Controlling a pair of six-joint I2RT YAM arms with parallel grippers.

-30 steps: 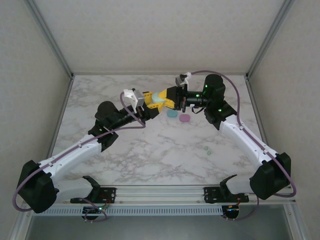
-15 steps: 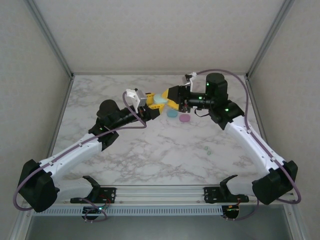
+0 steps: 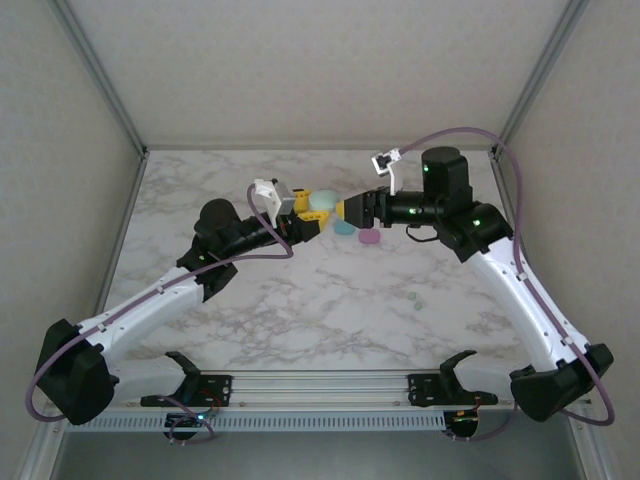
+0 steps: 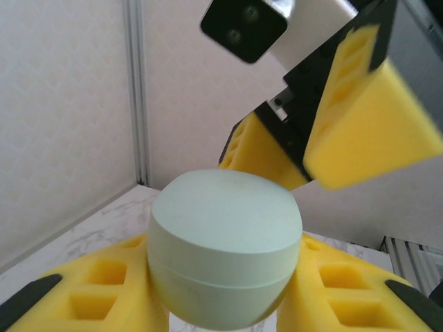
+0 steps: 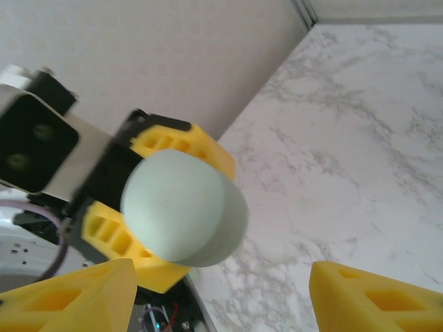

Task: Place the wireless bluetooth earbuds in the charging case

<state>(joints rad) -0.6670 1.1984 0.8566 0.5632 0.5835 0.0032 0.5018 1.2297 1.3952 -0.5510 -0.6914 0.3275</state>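
The left gripper [image 3: 306,212] clamps a pale green charging case [image 4: 225,252], apparently lidded, above the table [image 3: 300,310]. Facing it, the right gripper [image 3: 352,209] stands spread and empty. Tiny earbuds [image 3: 415,300] lie well below the right gripper, so no insertion appears done: opening and loading remain.

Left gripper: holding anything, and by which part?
Yes: pale green charging case, pinched by its lower half between the left gripper pads. The right gripper is open, empty.

Bright even diffuse light, faint shadows, right claw [image 4: 308,149] blurred close up
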